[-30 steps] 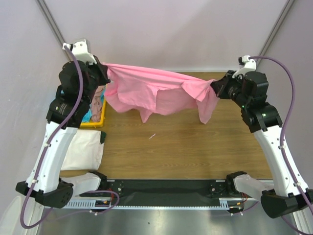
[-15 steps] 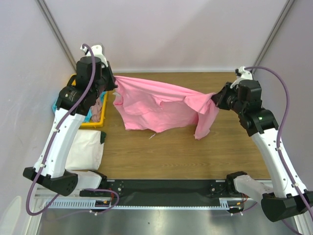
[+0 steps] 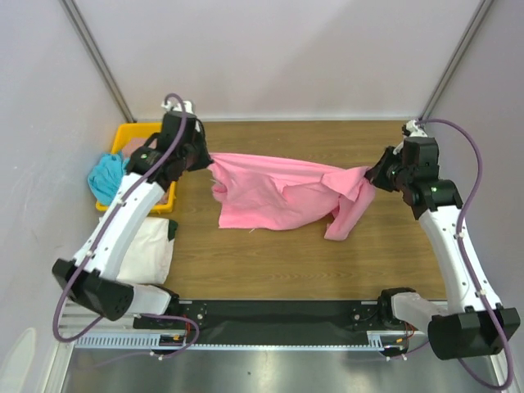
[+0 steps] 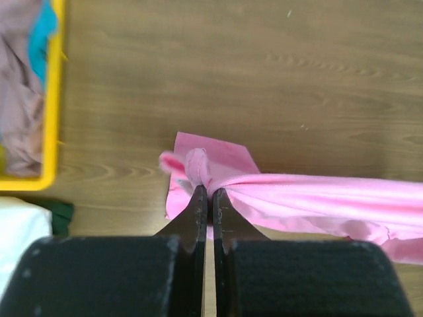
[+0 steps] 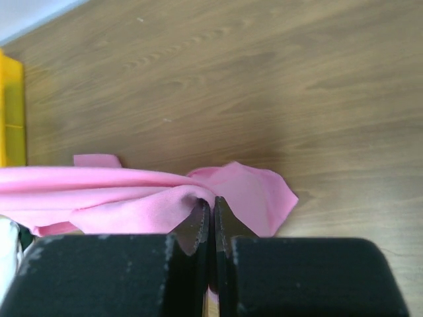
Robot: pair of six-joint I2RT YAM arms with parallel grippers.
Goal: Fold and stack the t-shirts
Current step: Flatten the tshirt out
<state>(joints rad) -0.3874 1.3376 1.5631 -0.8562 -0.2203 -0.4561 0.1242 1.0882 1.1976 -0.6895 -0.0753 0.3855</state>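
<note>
A bright pink t-shirt is stretched between my two grippers, well above the wooden table, its lower edge drooping to the wood. My left gripper is shut on the shirt's left end. At the right end, my right gripper is shut on the cloth, and a sleeve hangs below it. A turquoise t-shirt spills over the left side of the yellow tray, with a dusty brown-pink t-shirt inside it. A cream-white t-shirt with dark trim lies folded at the near left.
The yellow tray's rim runs close to the left of my left gripper. Grey walls and metal posts close in the back and sides. The arms' base rail lines the near edge of the table.
Both grippers have come down and moved forward with the pink t-shirt, the left one also to the right. The shirt, earlier hanging high, now sags onto the table.
</note>
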